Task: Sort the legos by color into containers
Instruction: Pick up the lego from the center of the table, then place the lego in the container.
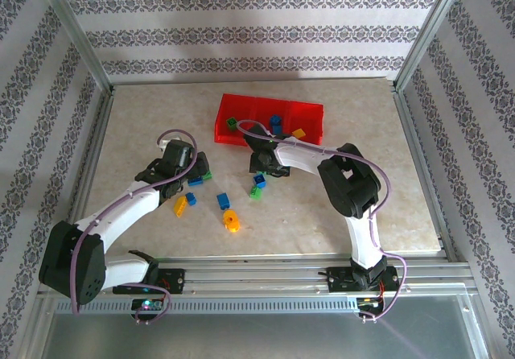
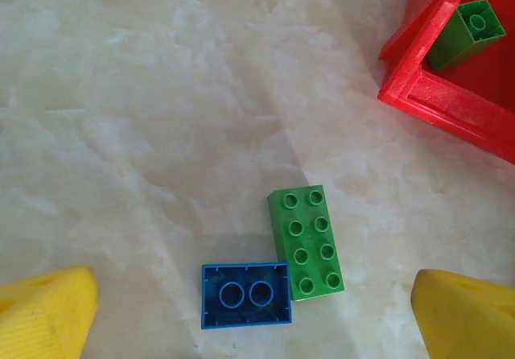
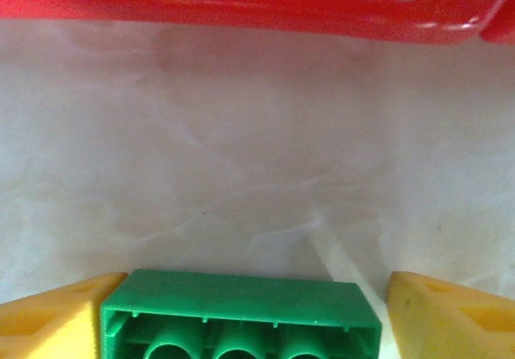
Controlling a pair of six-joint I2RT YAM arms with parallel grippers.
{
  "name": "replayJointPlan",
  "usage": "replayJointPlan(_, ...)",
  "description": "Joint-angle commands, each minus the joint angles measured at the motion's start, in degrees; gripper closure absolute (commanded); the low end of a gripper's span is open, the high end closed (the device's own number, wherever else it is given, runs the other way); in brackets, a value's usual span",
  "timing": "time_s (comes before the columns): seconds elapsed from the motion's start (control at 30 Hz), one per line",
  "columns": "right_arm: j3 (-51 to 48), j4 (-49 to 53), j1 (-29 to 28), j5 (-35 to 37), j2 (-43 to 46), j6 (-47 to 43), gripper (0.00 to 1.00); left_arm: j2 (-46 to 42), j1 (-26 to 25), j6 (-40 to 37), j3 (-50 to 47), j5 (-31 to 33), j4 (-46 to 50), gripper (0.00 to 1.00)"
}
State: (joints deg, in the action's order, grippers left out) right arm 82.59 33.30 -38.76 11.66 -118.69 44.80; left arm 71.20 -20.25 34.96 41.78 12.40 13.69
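The red tray (image 1: pixel 310 109) lies at the back centre of the table, with a green (image 1: pixel 231 123), a blue (image 1: pixel 275 121) and a yellow lego (image 1: pixel 298 133) in its compartments. My left gripper (image 2: pixel 253 282) is open above a studs-up green brick (image 2: pixel 306 242) and an upside-down blue brick (image 2: pixel 245 295) that touch each other. The tray corner (image 2: pixel 434 93) with a green lego (image 2: pixel 467 33) inside shows at the upper right. My right gripper (image 3: pixel 257 278) is open around an upside-down green brick (image 3: pixel 241 315), just short of the tray wall (image 3: pixel 241 5). Its left finger (image 3: pixel 48 319) touches the brick; a narrow gap remains at the right finger (image 3: pixel 455 315).
Loose legos lie on the table in front of the arms: a blue one (image 1: pixel 191 199), a yellow one (image 1: pixel 181 205), another blue (image 1: pixel 224 200), a yellow-orange one (image 1: pixel 232 220) and a green-and-blue pair (image 1: pixel 257 186). Metal frame posts and patterned walls bound the table.
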Motion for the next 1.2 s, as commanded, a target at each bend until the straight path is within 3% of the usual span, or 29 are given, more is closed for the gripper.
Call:
replayJointPlan(0.0,0.56,1.40,-0.38,0.51,-1.19,-0.05,0.26,0.09,0.67,0.11,-0.55,-0.19,-0.51,0.00)
replayJointPlan(0.33,1.16,1.94,-1.40,2.80,1.29,-2.04,0.43,0.35,0.67,-0.23,0.23,-0.36,-0.51,0.00)
replayJointPlan(0.73,9.86,0.03,-2.50,7.17,3.76,-13.66,0.44,0.31,0.65,-0.33,0.53,-0.54,-0.42,0.00)
replayJointPlan(1.17,30.43,-3.68,-1.80,10.86,-8.82,-29.78,0.44,0.18,0.66,-0.33,0.82,-0.93,-0.07,0.00)
